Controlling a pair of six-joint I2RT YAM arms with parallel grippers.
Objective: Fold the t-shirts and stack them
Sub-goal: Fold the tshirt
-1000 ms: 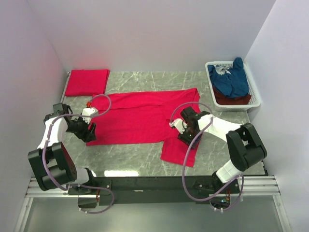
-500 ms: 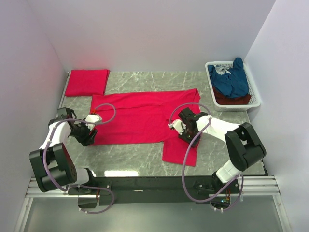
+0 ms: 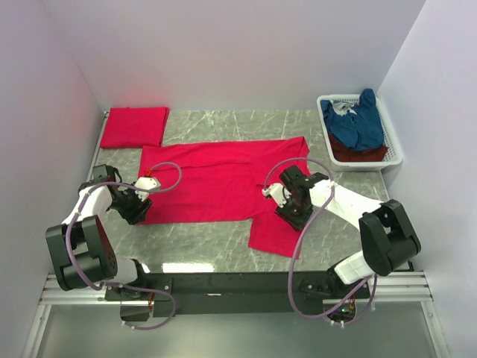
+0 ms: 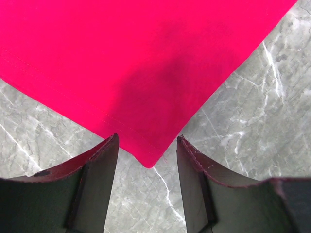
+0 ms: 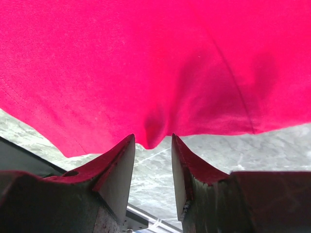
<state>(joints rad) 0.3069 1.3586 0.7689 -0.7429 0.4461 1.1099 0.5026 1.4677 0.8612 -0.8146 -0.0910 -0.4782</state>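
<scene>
Red t-shirt [image 3: 216, 183] lies lengthwise 9 to 3 o'clock, hem at 9; left claw [image 4: 146, 141] and right claw [image 5: 152, 138] both spread apart, gripping nothing.

lab test cell: white walls [image 3: 223, 52], marble tabletop [image 3: 201, 240]

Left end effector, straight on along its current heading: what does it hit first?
The left end effector meets the corner of the spread red t-shirt first, just ahead between its open jaws; exact depth unclear.

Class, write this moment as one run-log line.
spread red shirt: lying flat | left hand: open, astride corner | right hand: open at shirt edge
</scene>
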